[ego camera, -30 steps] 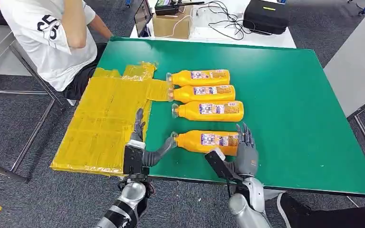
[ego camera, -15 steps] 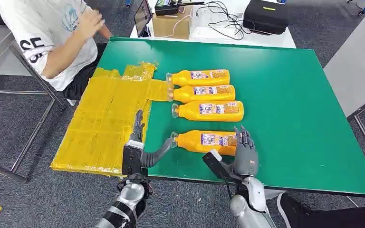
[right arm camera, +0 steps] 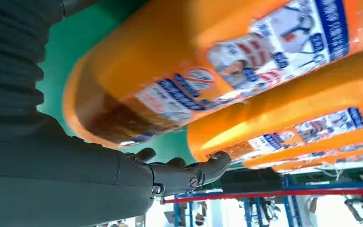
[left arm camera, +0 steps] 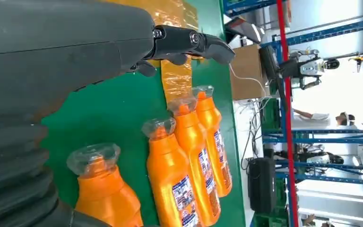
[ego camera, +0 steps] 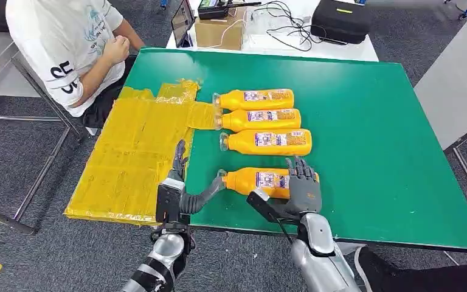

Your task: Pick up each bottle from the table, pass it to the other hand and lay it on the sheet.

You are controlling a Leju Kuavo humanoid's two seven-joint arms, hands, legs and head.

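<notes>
Four orange bottles lay on their sides on the green tabletop (ego camera: 365, 121), caps pointing toward the yellow sheet (ego camera: 134, 152), stacked in a column from far to near. The three far ones (ego camera: 254, 99) (ego camera: 259, 119) (ego camera: 266, 142) lay close together, the top two with their caps at the sheet's edge flap. The near bottle (ego camera: 252, 180) lay a little apart from them, close to the tabletop's front edge.

Right robot hand (ego camera: 301, 185) sat over the base end of the near bottle, fingers spread and extended across it, holding nothing; whether it touched the bottle could not be told from the head view. The right wrist view showed the bottle's base (right arm camera: 123, 94) close against the palm side, the thumb (right arm camera: 189, 172) reaching under, not closed on it.

Left robot hand (ego camera: 179, 185) rested at the sheet's right edge, fingers pointing up along the border, thumb stretched out toward the near bottle's cap (ego camera: 222, 176), its tip just beside it. Hand open, holding nothing. In the left wrist view the clear cap (left arm camera: 92, 158) sat near the hand's cover, fingers (left arm camera: 189, 40) apart above the tabletop.

A person in a white shirt (ego camera: 67, 42) sat at the tabletop's far left corner. A cardboard box (ego camera: 219, 30), cables and a black case (ego camera: 340, 21) lay on a white table beyond.
</notes>
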